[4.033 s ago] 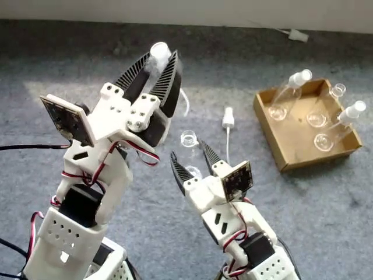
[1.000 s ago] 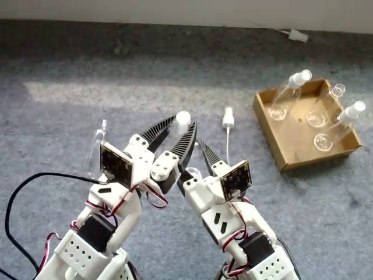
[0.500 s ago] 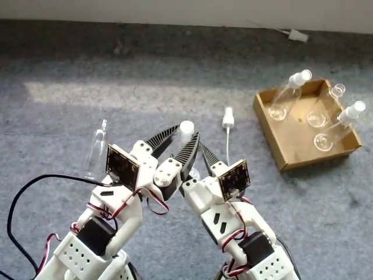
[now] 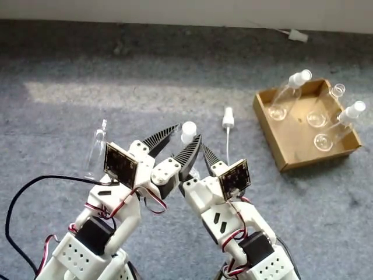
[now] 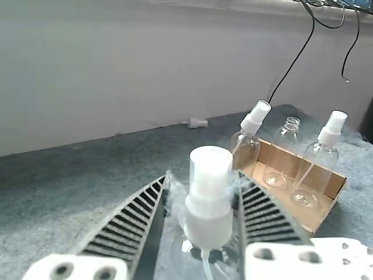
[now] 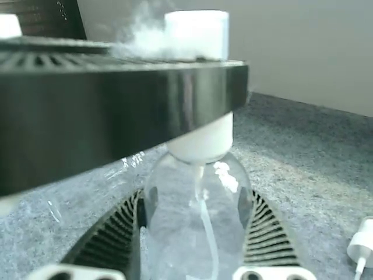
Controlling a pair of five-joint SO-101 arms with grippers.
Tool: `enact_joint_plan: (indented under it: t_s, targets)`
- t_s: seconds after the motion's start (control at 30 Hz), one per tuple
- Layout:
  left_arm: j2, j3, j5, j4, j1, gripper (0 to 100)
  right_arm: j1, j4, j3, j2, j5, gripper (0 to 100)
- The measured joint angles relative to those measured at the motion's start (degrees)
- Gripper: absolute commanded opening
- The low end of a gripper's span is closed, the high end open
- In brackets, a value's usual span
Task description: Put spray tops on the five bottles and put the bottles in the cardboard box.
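Observation:
My left gripper is opening around a white spray top, still between its ribbed fingers. The top sits on the neck of a clear bottle, its tube hanging inside. My right gripper is shut on that upright bottle's body, just in front of the left gripper. The cardboard box lies at the right with three bottles in it; two carry spray tops, one neck is open.
A loose spray top with its tube lies on the grey carpet between the grippers and the box. A bare bottle lies at the left. Another small white top lies far back by the wall.
Four seconds ago the left gripper held the spray top high and farther back. It has come down toward the right gripper, and the top now rests on the held bottle's neck.

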State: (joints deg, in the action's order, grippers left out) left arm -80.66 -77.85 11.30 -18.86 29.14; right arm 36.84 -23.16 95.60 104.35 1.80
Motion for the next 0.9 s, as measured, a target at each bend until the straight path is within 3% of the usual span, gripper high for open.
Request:
enact_joint_plan:
  t_s: [0.33, 0.6, 0.9]
  targets:
    - [-0.6, -0.4, 0.0, -2.1, -1.1, 14, 0.1, 0.1, 0.0, 0.1, 0.0, 8.8]
    - [-14.2, -0.2, 0.0, -18.4, -1.1, 14, 0.1, 0.2, 0.0, 0.2, 0.0, 8.8]
    - [-23.5, 1.2, -0.1, -30.9, -2.5, 13, 0.1, 0.2, 0.0, 0.2, 0.0, 8.8]
